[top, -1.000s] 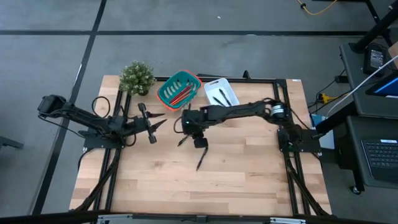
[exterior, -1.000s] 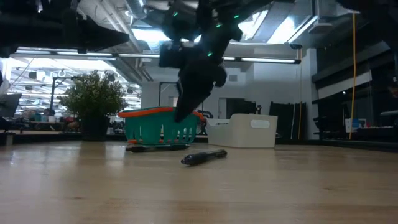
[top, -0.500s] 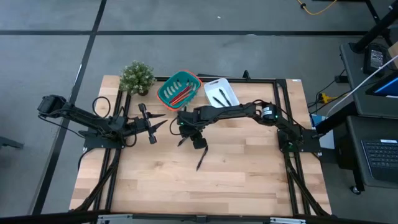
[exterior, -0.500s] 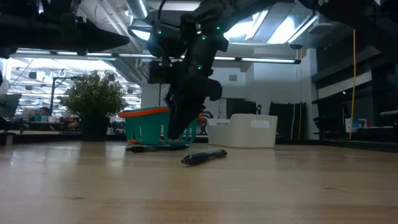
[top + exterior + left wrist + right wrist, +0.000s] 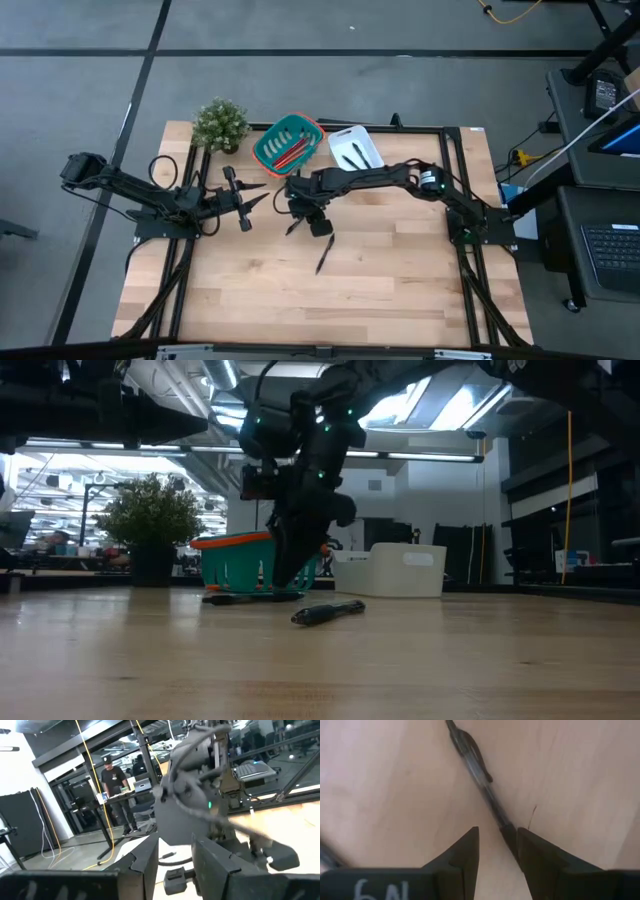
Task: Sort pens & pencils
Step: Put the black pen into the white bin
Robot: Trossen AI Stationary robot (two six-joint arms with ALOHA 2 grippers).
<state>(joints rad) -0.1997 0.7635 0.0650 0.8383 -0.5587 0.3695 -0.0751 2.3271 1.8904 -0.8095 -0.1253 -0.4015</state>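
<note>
Your table [image 5: 400, 290] carries a teal basket [image 5: 288, 143] with red pencils [image 5: 290, 153] in it and, just beside it on the side away from the plant [image 5: 219, 123], a white tray [image 5: 355, 148] already holding dark pens [image 5: 356, 152]. Taking the basket as your landmark, the right arm reaches across to just in front of it, and the right gripper [image 5: 300, 212] hangs low over a black pen [image 5: 479, 767] lying on the wood there. Seen from that wrist, the pen's long axis runs slantwise, one end passing into the gap between the parted, empty fingers [image 5: 465, 851]; it looks as if you need only a small twist to lie square across it. A second pen [image 5: 324, 257] lies farther out from the basket, angled on the bare boards. The left gripper [image 5: 252, 199] waits beside the basket on the plant side, fingers spread and holding nothing; the right is plainly the nearer hand. The only writing is pale marks, seemingly "6N", on the right gripper's body.
</note>
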